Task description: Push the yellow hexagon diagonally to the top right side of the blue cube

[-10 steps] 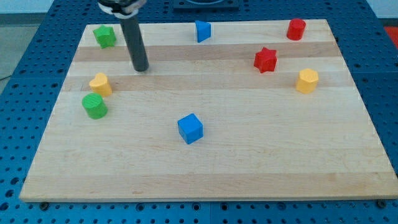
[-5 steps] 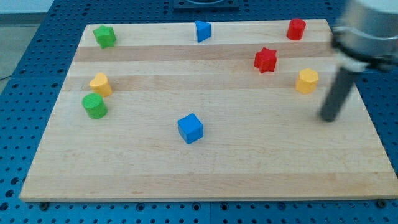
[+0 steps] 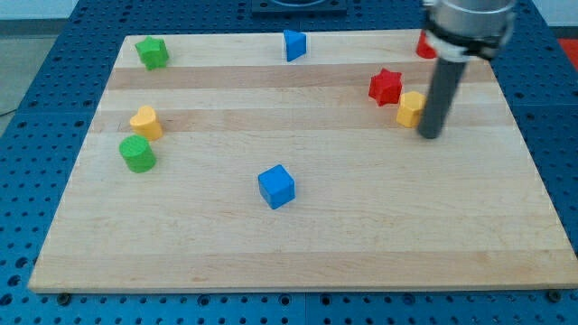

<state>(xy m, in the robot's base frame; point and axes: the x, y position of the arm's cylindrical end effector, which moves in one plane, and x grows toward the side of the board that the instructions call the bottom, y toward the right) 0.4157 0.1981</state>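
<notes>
Toward the view's right, my tip sits touching the right side of the yellow hexagon, so the block lies just left of the rod; with no claw on this rod, nothing is held. From there the blue cube lies well apart, down and left. Just up-left of the hexagon stands the red star, the 1 near obstacle. Another yellow block sits far left.

Honestly there's nothing to read here: no text, labels, brand marks, numbers or signs anywhere. The wooden worktop is plain bare grain, the coloured blocks have blank faces, and the dark rod carries no visible markings either.
</notes>
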